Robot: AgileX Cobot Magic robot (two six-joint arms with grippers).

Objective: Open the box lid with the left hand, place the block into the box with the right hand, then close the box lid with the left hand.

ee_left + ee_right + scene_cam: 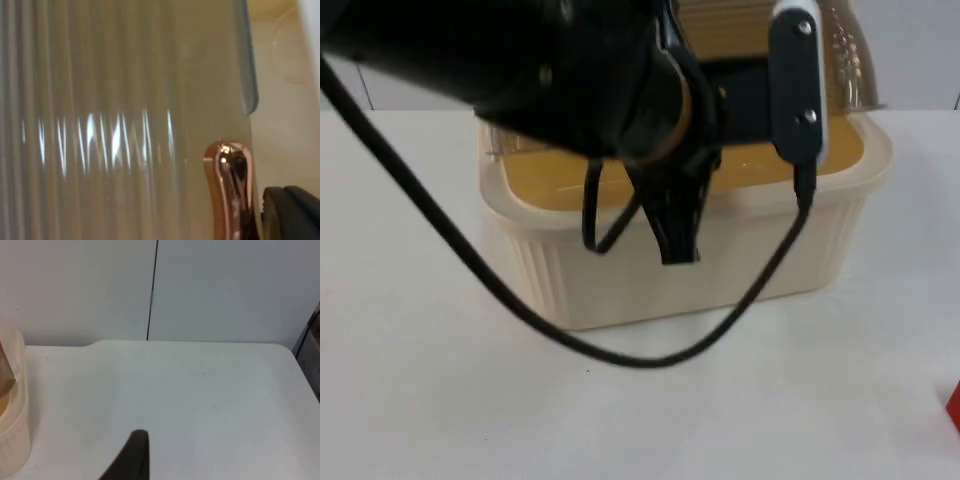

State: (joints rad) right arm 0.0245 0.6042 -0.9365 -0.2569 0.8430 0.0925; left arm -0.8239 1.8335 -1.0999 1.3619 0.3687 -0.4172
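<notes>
1. The left gripper (678, 235) hangs over the cream ribbed plastic box (720, 265); jaws shut.
2. The clear ribbed lid (110, 120) stands raised.
3. The red block (954, 408) lies at the table (440, 400) edge, well apart.
4. The right gripper (131, 457) waits; jaw state unclear.

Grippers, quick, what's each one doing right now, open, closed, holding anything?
Left gripper: over the box front rim, by the raised lid; fingers shut.
Right gripper: above the bare table beside the box, holding nothing visible; whether its fingers are open or closed cannot be told.
</notes>
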